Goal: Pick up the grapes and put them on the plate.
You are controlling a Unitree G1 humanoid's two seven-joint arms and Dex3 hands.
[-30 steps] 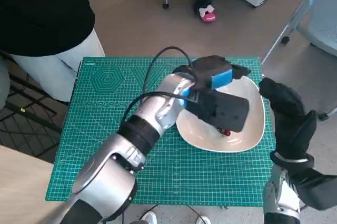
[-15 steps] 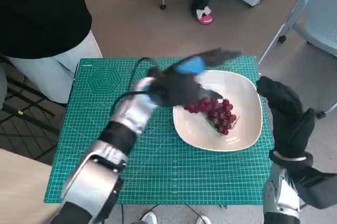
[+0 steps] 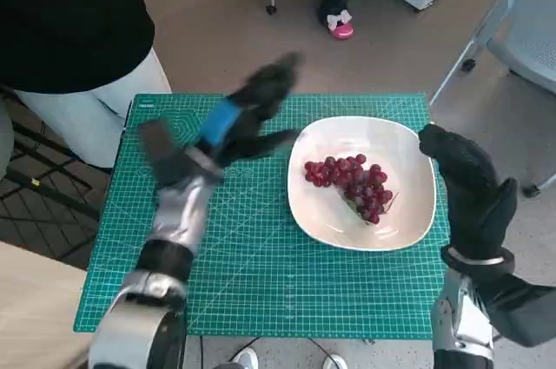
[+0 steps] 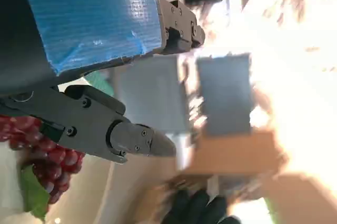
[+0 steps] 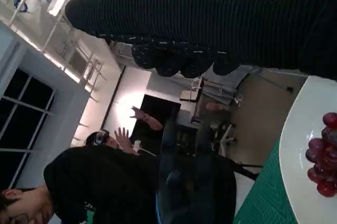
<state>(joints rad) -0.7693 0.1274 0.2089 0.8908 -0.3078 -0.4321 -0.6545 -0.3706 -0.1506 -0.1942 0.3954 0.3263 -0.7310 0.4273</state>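
The bunch of dark red grapes [image 3: 349,185] lies on the white oval plate [image 3: 408,161] — delivered, I judge — so the blue-taped left hand [image 3: 239,121] hangs empty, fingers spread, while the black-gloved right hand [image 3: 469,187] holds nothing beside the rim.

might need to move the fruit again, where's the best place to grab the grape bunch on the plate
Probably grip the grapes across the thick middle of the bunch, coming straight down from above: it lies flat in the shallow white plate, whose raised rim blocks a sideways approach. A thin stem shows at the bunch's right side.

Even indoor light; left hand [image 3: 234,121] motion-blurred, left wrist view overexposed.
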